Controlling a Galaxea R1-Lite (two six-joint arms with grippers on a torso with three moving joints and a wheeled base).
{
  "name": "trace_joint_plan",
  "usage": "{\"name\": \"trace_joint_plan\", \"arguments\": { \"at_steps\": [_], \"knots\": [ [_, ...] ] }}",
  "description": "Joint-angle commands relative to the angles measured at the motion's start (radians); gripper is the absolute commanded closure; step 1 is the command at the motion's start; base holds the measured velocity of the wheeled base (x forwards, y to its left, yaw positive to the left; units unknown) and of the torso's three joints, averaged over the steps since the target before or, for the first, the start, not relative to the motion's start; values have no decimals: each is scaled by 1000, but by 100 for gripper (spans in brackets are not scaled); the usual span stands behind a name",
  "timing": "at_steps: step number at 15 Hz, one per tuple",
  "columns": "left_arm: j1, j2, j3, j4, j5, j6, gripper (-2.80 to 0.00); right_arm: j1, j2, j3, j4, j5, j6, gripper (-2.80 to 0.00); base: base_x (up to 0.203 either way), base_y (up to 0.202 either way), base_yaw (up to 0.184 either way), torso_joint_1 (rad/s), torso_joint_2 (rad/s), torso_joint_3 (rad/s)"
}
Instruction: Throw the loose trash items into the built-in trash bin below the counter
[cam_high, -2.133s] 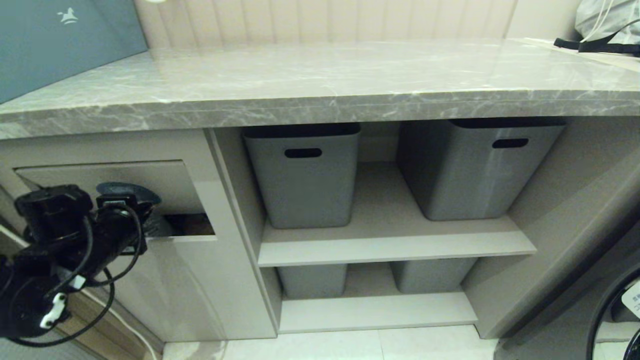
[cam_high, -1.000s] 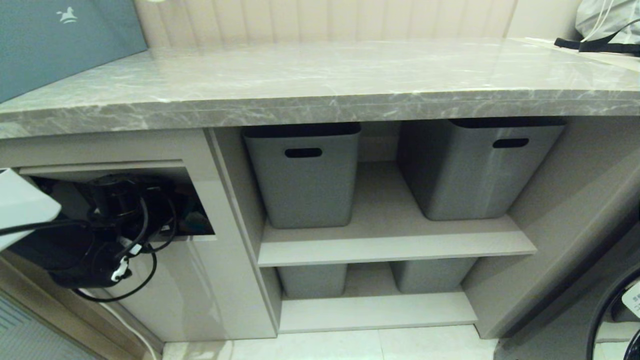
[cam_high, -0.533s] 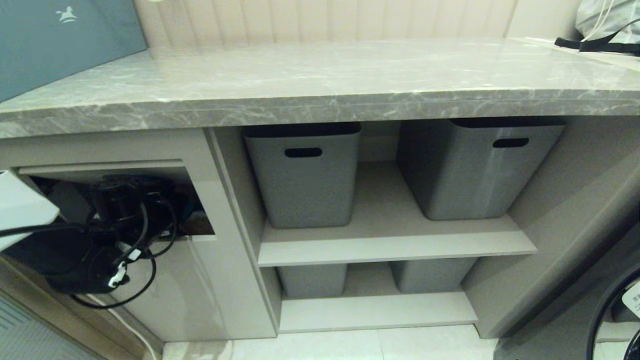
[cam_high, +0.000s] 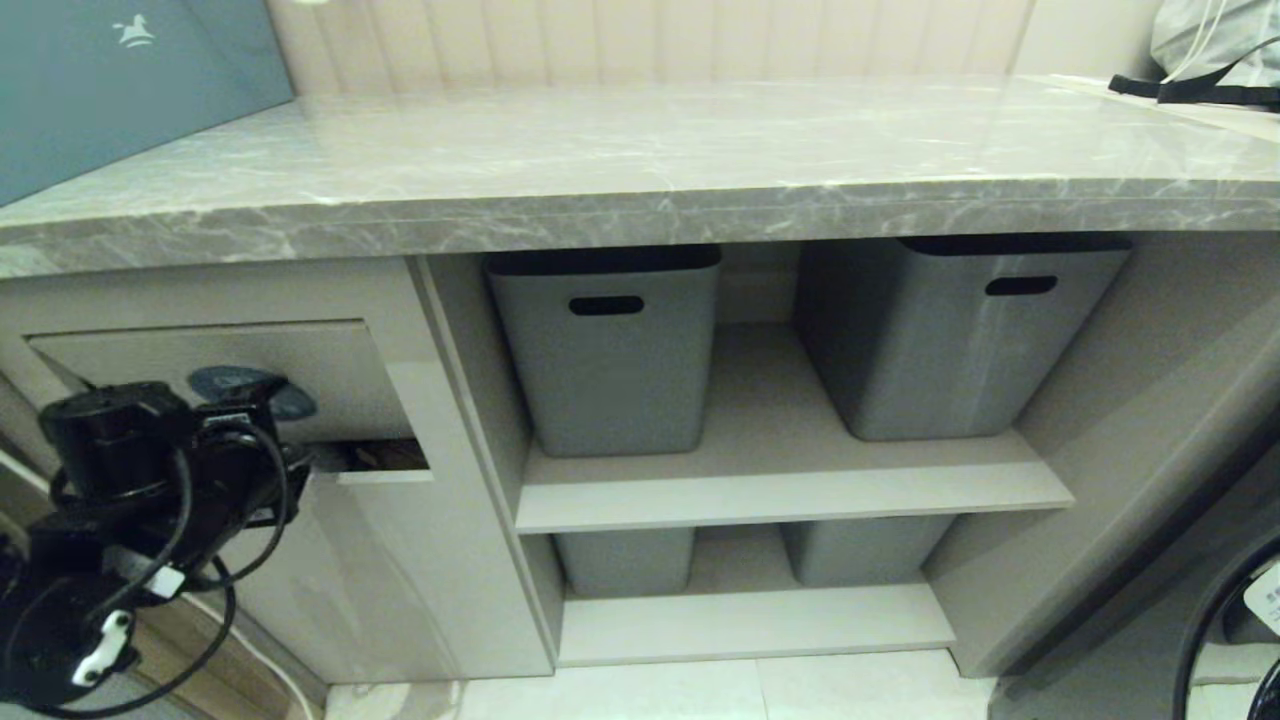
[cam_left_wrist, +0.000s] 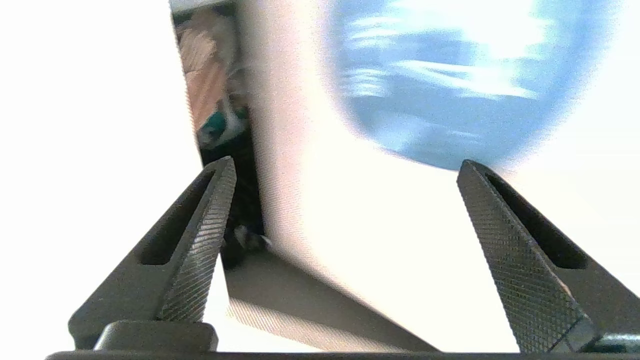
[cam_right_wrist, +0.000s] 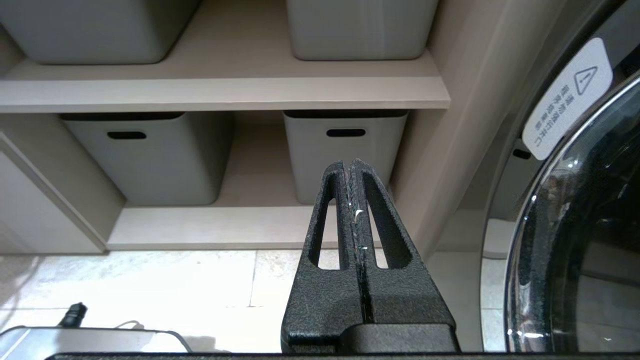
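- Trash scraps (cam_high: 385, 455), brown, show in the head view only through the narrow gap under the tilting flap (cam_high: 300, 365) of the built-in bin (cam_high: 380, 560), below the bench (cam_high: 640, 215). None lies on the bench top in view.
- Head view again: the left claw (cam_high: 262, 425) sits just in front of the flap's lower edge, partly covering the round blue sticker (cam_high: 245, 385); the gap with the scraps lies just to its right and slightly lower. Grey tubs (cam_high: 610, 350) on the shelves (cam_high: 790, 490) stand well apart; whatever they hold is hidden.
- Left wrist view: the left claw's jaws stand wide apart with nothing between them. The flap fills the space ahead, and beside one fingertip (cam_left_wrist: 220, 200) a dark slit shows brown ribbed paper with a turquoise bit (cam_left_wrist: 215, 127) inside the bin.
- Right wrist view: the right claw (cam_right_wrist: 353, 167) hangs parked low, jaws pressed together, facing the lower shelf tubs and a washer door (cam_right_wrist: 575, 240).
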Motion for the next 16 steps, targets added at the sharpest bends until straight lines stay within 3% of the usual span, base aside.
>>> {"name": "trace_joint_plan", "arguments": {
  "at_steps": [1, 4, 5, 8, 9, 11, 16],
  "knots": [
    [0, -154, 65, 0, 9, 37, 0, 1, -1, 0, 0, 1, 1, 0, 0, 0, 0, 0, 0, 0],
    [0, -338, 210, 7, 9, 198, 0, 1, -1, 0, 0, 1, -5, 0, 0, 0, 0, 0, 0, 0],
    [-3, -404, 259, 8, -6, 280, 0, -1, -1, 0, 0, 4, -13, 0, 0, 0, 0, 0, 0, 0],
    [-11, -584, 422, 9, -115, 742, 0, 0, -1, 0, 0, 2, -14, 0, 0, 0, 0, 0, 0, 0],
    [-12, -645, 456, 13, -164, 838, 0, -1, -1, 0, 1, 2, -14, 0, 0, 0, 0, 0, 0, 0],
    [-12, -761, 485, 80, -226, 937, 0, 1, -1, 0, 1, 2, -12, 0, 0, 0, 0, 0, 0, 0],
    [-18, -1017, 499, 411, -275, 1165, 0, -1, -1, -2, 1, 1, -23, 0, 0, 0, 0, 0, 0, 0]
  ]
}}
